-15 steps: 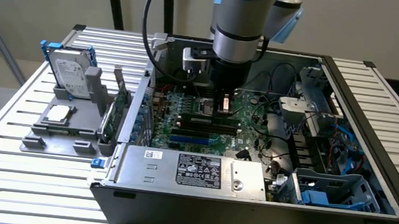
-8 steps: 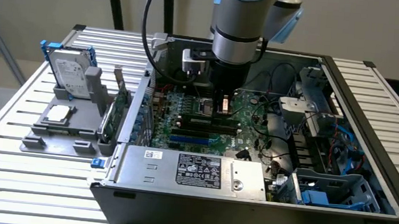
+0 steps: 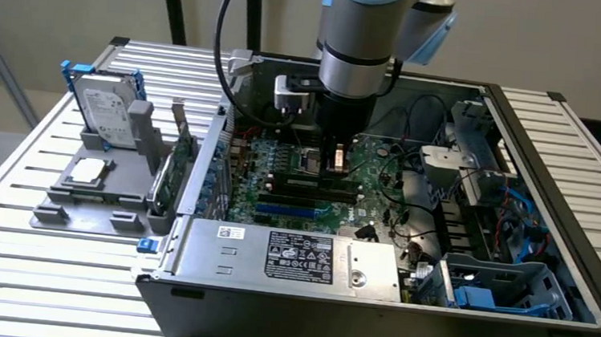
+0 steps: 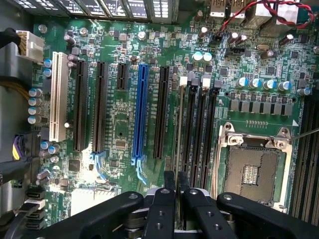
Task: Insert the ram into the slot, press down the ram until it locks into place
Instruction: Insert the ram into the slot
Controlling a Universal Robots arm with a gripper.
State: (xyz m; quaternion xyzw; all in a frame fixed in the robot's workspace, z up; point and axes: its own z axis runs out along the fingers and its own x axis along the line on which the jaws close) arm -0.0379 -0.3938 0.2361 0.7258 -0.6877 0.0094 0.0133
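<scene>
**Hand and ram at the motherboard**

The hand (image 4: 175,181) is nearly shut, its fingers (image 4: 169,180) clamped on the ram (image 4: 179,129). The ram stands on edge, running out from between the fingers along the slot (image 4: 182,94), the black one farthest from the CPU socket (image 4: 251,167). Its depth in the slot cannot be told.

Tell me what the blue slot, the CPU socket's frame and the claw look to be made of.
The blue slot: likely plastic, evenly coloured with a slight sheen. The CPU socket's frame: bare metal, silvery and reflective. The claw, shut on the ram: matt black with screw holes; plastic or coated metal, hard to tell.
</scene>
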